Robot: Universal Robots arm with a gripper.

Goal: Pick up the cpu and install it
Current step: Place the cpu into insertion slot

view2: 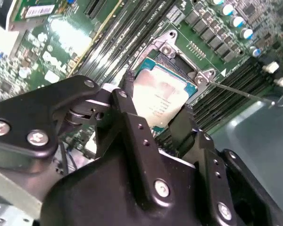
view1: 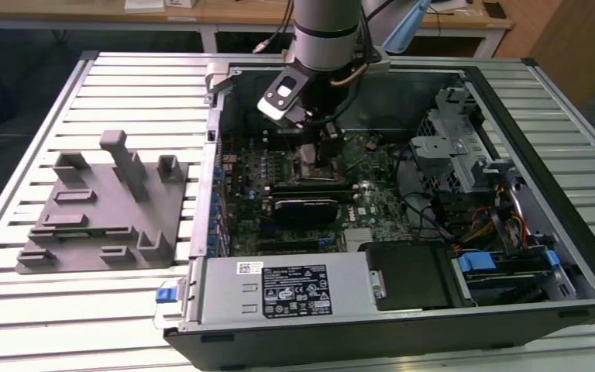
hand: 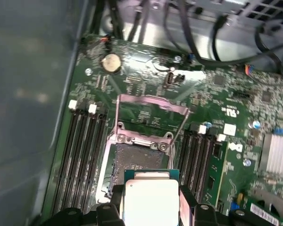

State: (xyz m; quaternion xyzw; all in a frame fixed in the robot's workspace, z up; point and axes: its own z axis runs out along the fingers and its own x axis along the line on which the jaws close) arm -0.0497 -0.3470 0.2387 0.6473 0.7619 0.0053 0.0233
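Note:
The cpu (hand: 151, 197), a small square chip with a pale silver top on a green edge, sits between the black fingers (hand: 114, 207) of my gripper (hand: 151, 206), which is shut on it. It hangs just over the open socket (hand: 132, 157) on the motherboard, covering part of it, and the socket's metal load plate (hand: 153, 101) is swung up. In the second wrist view the cpu (view2: 162, 96) hangs over part of the socket frame (view2: 167, 47), flanked by the two fingers (view2: 127, 106) of the gripper (view2: 155, 110). In the exterior view the gripper (view1: 328, 151) reaches down into the open computer case (view1: 576, 256).
A grey plastic fixture (view1: 101, 209) with upright blocks lies at the exterior view's left. Inside the case are a power supply (view1: 276, 287), a drive cage (view1: 463, 147), a black module (view1: 303, 205) and cables. Memory slots (hand: 80, 150) flank the socket; a heatsink (hand: 278, 153) stands nearby.

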